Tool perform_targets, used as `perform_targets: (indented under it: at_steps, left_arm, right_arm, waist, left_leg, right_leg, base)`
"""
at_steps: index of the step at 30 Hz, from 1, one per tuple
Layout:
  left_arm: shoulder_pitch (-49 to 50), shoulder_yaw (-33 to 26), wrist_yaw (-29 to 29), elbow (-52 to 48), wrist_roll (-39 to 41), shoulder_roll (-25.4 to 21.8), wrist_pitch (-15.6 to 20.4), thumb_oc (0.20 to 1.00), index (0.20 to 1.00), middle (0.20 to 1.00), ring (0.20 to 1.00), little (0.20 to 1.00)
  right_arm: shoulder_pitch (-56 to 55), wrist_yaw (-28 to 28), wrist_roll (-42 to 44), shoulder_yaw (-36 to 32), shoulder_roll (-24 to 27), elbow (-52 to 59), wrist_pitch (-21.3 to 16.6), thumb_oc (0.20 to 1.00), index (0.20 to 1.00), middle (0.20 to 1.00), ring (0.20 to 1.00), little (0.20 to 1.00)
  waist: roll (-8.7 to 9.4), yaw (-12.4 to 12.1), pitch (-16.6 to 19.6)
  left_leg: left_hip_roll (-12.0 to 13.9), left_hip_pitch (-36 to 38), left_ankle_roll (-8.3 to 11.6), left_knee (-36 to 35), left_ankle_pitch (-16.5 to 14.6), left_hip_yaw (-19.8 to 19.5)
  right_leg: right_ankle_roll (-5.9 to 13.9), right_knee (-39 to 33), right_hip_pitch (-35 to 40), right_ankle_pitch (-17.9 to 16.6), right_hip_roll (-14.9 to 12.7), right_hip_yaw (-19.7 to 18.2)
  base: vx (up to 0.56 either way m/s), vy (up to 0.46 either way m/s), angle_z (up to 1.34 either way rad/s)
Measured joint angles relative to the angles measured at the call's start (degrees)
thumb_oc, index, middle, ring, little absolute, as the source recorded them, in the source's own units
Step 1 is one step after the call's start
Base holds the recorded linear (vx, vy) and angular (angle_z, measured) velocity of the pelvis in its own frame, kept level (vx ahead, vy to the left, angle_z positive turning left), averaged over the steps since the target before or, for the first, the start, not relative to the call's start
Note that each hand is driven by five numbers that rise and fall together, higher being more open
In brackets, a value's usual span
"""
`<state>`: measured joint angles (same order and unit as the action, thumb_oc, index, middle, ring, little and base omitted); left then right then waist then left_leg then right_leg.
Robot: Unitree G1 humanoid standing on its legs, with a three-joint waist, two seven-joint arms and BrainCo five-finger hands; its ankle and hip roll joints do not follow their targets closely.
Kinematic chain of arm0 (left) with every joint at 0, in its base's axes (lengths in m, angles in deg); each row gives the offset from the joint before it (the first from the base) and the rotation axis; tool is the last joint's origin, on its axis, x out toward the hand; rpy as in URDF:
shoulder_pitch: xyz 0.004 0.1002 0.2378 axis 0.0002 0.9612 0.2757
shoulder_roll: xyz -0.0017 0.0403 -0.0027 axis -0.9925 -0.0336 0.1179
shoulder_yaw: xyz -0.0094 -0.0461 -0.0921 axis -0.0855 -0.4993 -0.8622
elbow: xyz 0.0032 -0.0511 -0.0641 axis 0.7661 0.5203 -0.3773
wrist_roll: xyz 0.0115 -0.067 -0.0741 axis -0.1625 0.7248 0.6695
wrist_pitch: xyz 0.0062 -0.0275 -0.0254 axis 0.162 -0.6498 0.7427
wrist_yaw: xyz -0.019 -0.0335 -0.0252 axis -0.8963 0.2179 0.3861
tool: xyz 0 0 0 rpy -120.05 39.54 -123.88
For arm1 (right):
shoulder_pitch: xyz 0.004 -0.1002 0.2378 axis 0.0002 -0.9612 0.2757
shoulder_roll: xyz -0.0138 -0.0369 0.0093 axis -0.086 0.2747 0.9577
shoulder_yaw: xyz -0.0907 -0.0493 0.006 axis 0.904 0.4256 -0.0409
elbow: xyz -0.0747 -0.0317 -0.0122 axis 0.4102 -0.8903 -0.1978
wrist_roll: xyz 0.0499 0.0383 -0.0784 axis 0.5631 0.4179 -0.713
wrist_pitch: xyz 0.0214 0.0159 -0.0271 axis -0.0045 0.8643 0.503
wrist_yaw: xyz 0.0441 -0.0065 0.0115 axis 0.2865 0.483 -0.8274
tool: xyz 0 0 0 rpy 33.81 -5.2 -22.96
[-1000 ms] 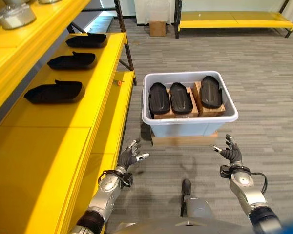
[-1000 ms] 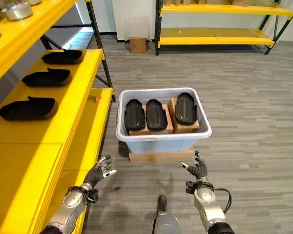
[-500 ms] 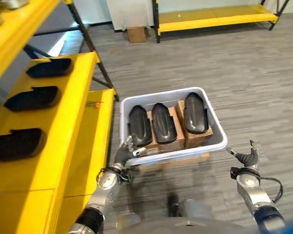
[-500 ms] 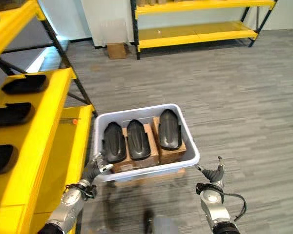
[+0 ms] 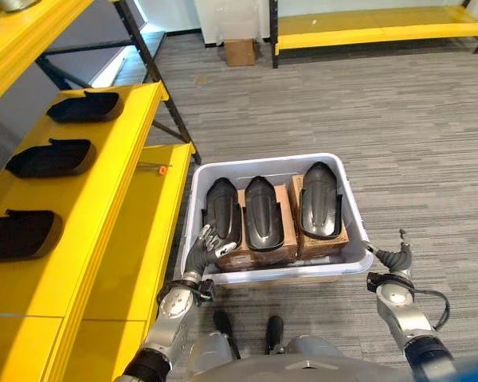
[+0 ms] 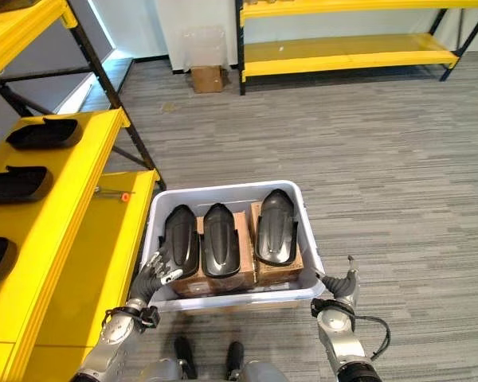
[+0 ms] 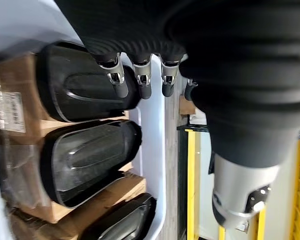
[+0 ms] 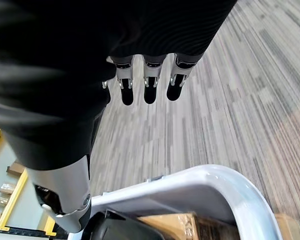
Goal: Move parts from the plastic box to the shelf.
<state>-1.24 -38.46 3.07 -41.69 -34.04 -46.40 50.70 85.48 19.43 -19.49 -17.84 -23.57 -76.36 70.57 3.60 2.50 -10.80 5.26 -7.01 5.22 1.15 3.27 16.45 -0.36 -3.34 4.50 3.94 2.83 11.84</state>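
On the far left stands the yellow shelf [image 5: 119, 151], and three black parts [image 5: 50, 157] lie in a row on its middle level, well apart from one another. A small orange bit [image 5: 162, 169] sits on the lower level near the upright post. Just beside the shelf, on a cardboard base, is the pale plastic box [image 5: 264, 273]. Inside it three more black parts [image 5: 264, 212] lie side by side on brown cardboard blocks [image 5: 284, 248], the rightmost one set a little further from the robot than the other two.

The left hand [image 5: 202, 248] is at the box's near left corner, its fingers [image 7: 118, 80] spread loose and reaching over the rim toward the leftmost part in the box; they are curled round nothing. The right hand [image 5: 394, 259] hovers just outside the box's near right corner, fingers [image 8: 149, 82] relaxed and straight, gripping nothing.

Far back, a small cardboard carton [image 5: 239, 52] stands on the floor, and to its right a second yellow rack [image 5: 382, 30]
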Motion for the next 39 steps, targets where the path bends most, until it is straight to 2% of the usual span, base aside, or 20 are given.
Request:
perform_targets:
  at_steps: [1,2,3,5,7,10,16,19,28,29,30,31,32,33,34,35,36,37,38,39]
  left_arm:
    - [1.1,-0.7,-0.2,0.8,0.0,0.2,0.2,1.000,1.000,1.000,1.000,1.000]
    - [1.5,-1.7,-0.3,1.2,0.0,0.0,0.2,1.000,1.000,1.000,1.000,1.000]
    - [1.6,-2.0,-0.2,1.5,0.0,-0.1,0.1,1.000,1.000,1.000,1.000,1.000]
    - [0.6,-2.8,0.1,1.4,-0.2,0.0,0.2,1.000,1.000,1.000,1.000,1.000]
    - [0.0,-3.5,0.1,1.6,-0.2,0.0,0.5,1.000,1.000,1.000,1.000,1.000]
    - [-0.1,-3.6,0.1,2.4,-0.2,0.1,0.9,1.000,1.000,1.000,1.000,1.000]
    - [0.1,-3.6,0.1,2.4,-0.2,-0.2,1.3,1.000,1.000,1.000,1.000,1.000]
    - [0.3,-3.6,0.1,2.4,-0.1,-0.4,1.3,1.000,1.000,1.000,1.000,1.000]
    - [2.6,-3.6,0.1,2.4,-0.1,-0.5,1.3,1.000,1.000,1.000,1.000,1.000]
    - [2.3,-4.0,0.1,3.0,-0.3,0.3,1.4,1.000,1.000,1.000,1.000,1.000]
    - [1.2,-4.4,0.1,3.4,-0.6,1.0,1.4,1.000,1.000,1.000,1.000,1.000]
    - [0.9,-4.3,0.1,3.6,-0.7,0.4,1.5,1.000,1.000,1.000,1.000,1.000]
    - [1.0,-4.2,0.2,3.8,-0.8,-0.1,1.5,1.000,1.000,1.000,1.000,1.000]
    - [0.9,-4.6,0.2,4.0,-0.8,-0.5,1.5,1.000,1.000,1.000,1.000,1.000]
    - [1.8,-5.4,0.5,3.9,-0.7,-1.7,1.6,1.000,1.000,1.000,1.000,1.000]
    - [2.7,-5.7,0.6,3.8,-0.7,-5.4,1.6,1.000,1.000,1.000,1.000,1.000]
    - [3.2,-5.8,0.5,3.6,-0.7,-5.4,1.6,1.000,1.000,1.000,1.000,1.000]
    - [4.5,-6.3,0.2,3.0,-0.7,-5.0,1.7,1.000,1.000,1.000,1.000,1.000]
    - [5.5,-6.8,0.0,2.1,-0.7,-5.2,1.7,1.000,1.000,1.000,1.000,1.000]
    - [6.7,-7.4,0.1,1.2,-0.6,-5.9,1.7,1.000,1.000,1.000,1.000,1.000]
  right_arm:
    - [-1.1,-0.2,0.0,-0.2,0.0,-0.2,0.2,1.000,1.000,1.000,1.000,1.000]
    - [-1.2,-0.3,0.1,-0.4,0.1,0.2,0.2,1.000,1.000,1.000,1.000,1.000]
    - [-1.4,-0.3,0.2,-1.0,0.2,0.3,0.2,1.000,1.000,1.000,1.000,1.000]
    - [-2.6,-0.4,0.7,-1.1,1.5,0.5,0.3,1.000,1.000,1.000,1.000,1.000]
    - [-2.7,-0.7,1.3,-1.1,1.7,0.6,0.4,1.000,1.000,1.000,1.000,1.000]
    - [-2.5,-1.7,1.3,-0.8,1.7,2.5,0.4,1.000,1.000,1.000,1.000,1.000]
    - [-0.1,-3.1,1.1,-0.4,1.6,5.3,0.9,1.000,1.000,1.000,1.000,1.000]
    - [-0.1,-4.0,1.1,-0.3,1.6,5.3,1.4,1.000,1.000,1.000,1.000,1.000]
    - [0.0,-4.8,-0.1,-0.2,1.6,6.7,1.4,1.000,1.000,1.000,1.000,1.000]
    - [0.4,-5.1,0.0,0.2,2.2,7.0,1.5,1.000,1.000,1.000,1.000,1.000]
    - [1.7,-5.5,-0.1,1.1,3.1,8.3,1.5,1.000,1.000,1.000,1.000,1.000]
    - [1.2,-5.8,-0.1,1.9,2.9,8.8,1.5,1.000,1.000,1.000,1.000,1.000]
    - [1.1,-6.1,0.0,2.2,2.8,8.7,1.5,1.000,1.000,1.000,1.000,1.000]
    - [1.1,-6.2,-0.1,2.4,2.7,8.6,1.5,1.000,1.000,1.000,1.000,1.000]
    - [1.1,-6.7,-0.1,2.6,2.2,8.6,1.4,1.000,1.000,1.000,1.000,1.000]
    - [1.1,-7.5,-0.1,2.7,0.1,8.2,1.4,1.000,1.000,1.000,1.000,1.000]
    - [1.3,-8.1,-0.1,2.7,-0.5,7.2,1.2,1.000,1.000,1.000,1.000,1.000]
    - [2.3,-9.5,0.0,4.2,-1.2,4.4,1.8,1.000,1.000,1.000,1.000,1.000]
    - [2.2,-10.8,0.0,6.0,-1.5,4.5,2.5,1.000,1.000,1.000,1.000,1.000]
    - [1.9,-11.9,0.0,7.7,-1.7,4.9,2.7,1.000,1.000,1.000,1.000,1.000]
  waist:
    - [-0.88,-0.7,-0.1]
    - [-0.37,-0.8,0.0]
    - [-1.41,0.1,0.5]
    - [-0.95,0.5,0.3]
    - [-0.82,0.4,0.2]
    - [-1.65,0.3,0.2]
    - [-2.41,-1.1,-0.2]
    - [-2.59,-2.2,-0.3]
    - [-2.30,-3.5,-0.3]
    - [-3.27,-3.9,-1.4]
    - [-4.76,-3.9,-3.9]
    - [-4.23,-2.8,-3.9]
    - [-3.53,-2.7,-3.9]
    - [-3.30,-3.2,-3.9]
    - [-1.57,-3.8,-2.7]
    - [0.29,-5.3,-1.5]
    - [0.34,-5.4,-1.4]
    - [0.66,-5.9,-1.1]
    - [0.65,-7.6,-0.9]
    - [1.71,-8.2,-0.3]
  left_leg:
    - [1.6,1.4,-1.59,-0.6,0.8,0.5]
    - [1.6,2.6,-1.43,-0.2,1.0,-0.1]
    - [1.7,3.1,-1.49,-0.1,1.0,-0.9]
    - [-0.8,5.6,-1.51,-1.3,0.9,-1.3]
    - [-2.4,8.1,-2.10,-2.8,1.1,-1.3]
    - [-2.9,10.6,-5.26,-4.4,0.0,-1.5]
    - [-5.2,12.0,-6.74,-6.5,-0.6,-1.6]
    - [-5.9,11.9,-7.29,-6.6,-1.0,-1.6]
    - [-6.8,11.8,-7.89,-6.5,-1.2,-1.5]
    - [-5.8,10.5,-10.14,-4.7,-2.1,-1.2]
    - [-4.0,11.8,-10.22,-4.5,-2.5,-1.0]
    - [-3.6,12.5,-9.29,-4.6,-2.6,-1.8]
    - [-3.7,13.0,-9.13,-4.5,-2.1,-1.9]
    - [-3.9,13.1,-9.40,-4.5,-3.0,-1.7]
    - [-3.8,13.0,-9.16,-4.0,-3.4,-2.1]
    - [-2.0,13.3,-7.78,-4.4,-2.3,-4.2]
    - [-1.4,13.7,-6.14,-4.7,-1.8,-4.4]
    - [-0.1,14.8,-4.44,-4.7,-1.9,-3.5]
    - [1.0,15.6,-3.21,-4.4,-2.4,-2.0]
    - [1.2,16.0,-1.51,-5.0,-2.1,-1.5]
  right_leg:
    - [3.51,6.2,-1.1,4.1,-1.5,4.9]
    - [-2.50,6.1,-1.0,3.4,-0.8,5.1]
    - [-4.16,5.3,-0.1,2.5,-0.1,5.2]
    - [-4.70,4.7,0.1,2.1,0.0,5.2]
    - [-4.74,5.0,0.4,2.0,0.1,5.1]
    - [-4.75,5.3,1.0,2.0,1.2,5.1]
    - [-4.44,5.3,1.2,2.1,-0.7,4.7]
    - [-3.21,5.3,1.2,1.7,-1.4,4.6]
    - [-2.04,5.3,1.0,1.3,-2.4,4.6]
    - [2.05,13.3,-2.6,2.7,-2.9,5.2]
    - [7.57,29.4,-9.8,3.7,-5.1,6.9]
    - [7.36,33.5,-12.7,5.1,-7.6,6.9]
    - [7.80,33.4,-13.7,5.2,-9.7,6.2]
    - [7.96,32.1,-14.6,4.9,-12.8,5.1]
    - [8.81,28.0,-15.4,2.5,-17.8,1.4]
    - [10.79,12.7,-8.9,-5.0,-21.8,0.2]
    - [10.95,8.6,-6.3,-6.7,-21.7,1.5]
    - [10.28,2.4,-2.4,-7.5,-21.1,6.9]
    - [9.69,0.4,-1.0,-8.2,-19.8,9.5]
    - [8.97,0.3,0.2,-10.5,-18.7,9.2]
  base:
    - [0.08,0.162,-1.06]
    - [0.09,0.154,-0.86]
    - [0.04,0.078,-0.40]
    - [0.05,0.109,-0.08]
    - [0.04,0.110,0.00]
    - [0.02,0.119,0.04]
    - [-0.01,0.098,0.06]
    - [-0.02,0.095,0.02]
    - [-0.07,0.078,-0.01]
    - [-0.05,-0.159,-0.19]
    - [-0.02,-0.184,0.06]
    - [0.00,-0.247,0.28]
    - [0.03,-0.212,0.41]
    - [0.04,-0.252,0.32]
    - [0.15,-0.710,0.47]
    - [0.15,-0.698,0.54]
    - [0.14,-0.663,0.26]
    - [0.03,-0.189,-0.37]
    - [0.05,-0.187,-0.61]
    - [0.05,-0.156,-0.41]
